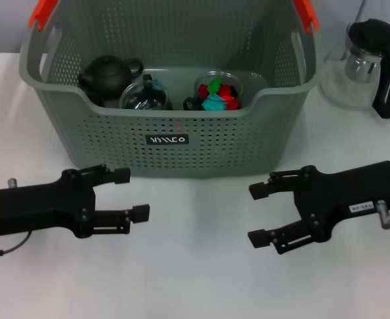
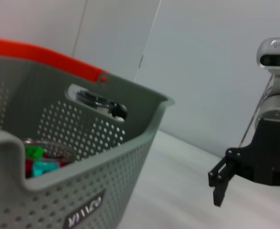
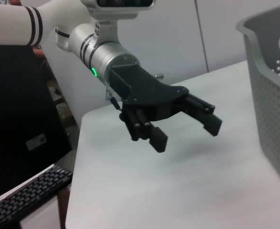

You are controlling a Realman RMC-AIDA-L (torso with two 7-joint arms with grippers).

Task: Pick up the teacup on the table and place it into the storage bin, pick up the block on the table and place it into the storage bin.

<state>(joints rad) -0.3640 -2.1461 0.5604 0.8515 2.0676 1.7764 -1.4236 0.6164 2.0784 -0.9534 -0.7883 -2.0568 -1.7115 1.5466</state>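
Left gripper [image 1: 129,195]: black, two-fingered, matte plastic with ribbed pad ends; fingers spread apart, nothing held; hovered low over the white table, in front of the bin's left half, pointed toward the right arm. Also seen in the right wrist view [image 3: 187,131], released.
Right gripper [image 1: 260,214]: same black build; fingers spread, nothing grasped; held in front of the bin's right half, pointed toward the left arm. Seen from the left wrist view [image 2: 219,183], parted.
Storage bin [image 1: 175,156]: large grey-green perforated plastic basket, rounded corners, dipped front rim, orange-red handle ends, small black label with white letters on the front wall. Long axis run left to right across the table, front wall faced toward the robot, set just behind both grippers. Wall also seen at [image 2: 82,191] and [image 3: 273,95].
Bin contents, left: dark round clay-like teapot [image 1: 108,74], matte, spout and handle visible, resting inside.
Bin contents, middle: clear glass teacup [image 1: 145,95] with dark rim, beside the teapot; upright or tilted cannot be told.
Bin contents, right: clear round glass container [image 1: 219,90] holding red, teal and green block pieces [image 1: 216,100]; same pieces seen at [image 2: 37,162].
Table [image 1: 195,286]: smooth white flat surface.
Outside bin: clear glass pitcher with black lid and handle [image 1: 371,63], upright on the table, beside the bin's right end.
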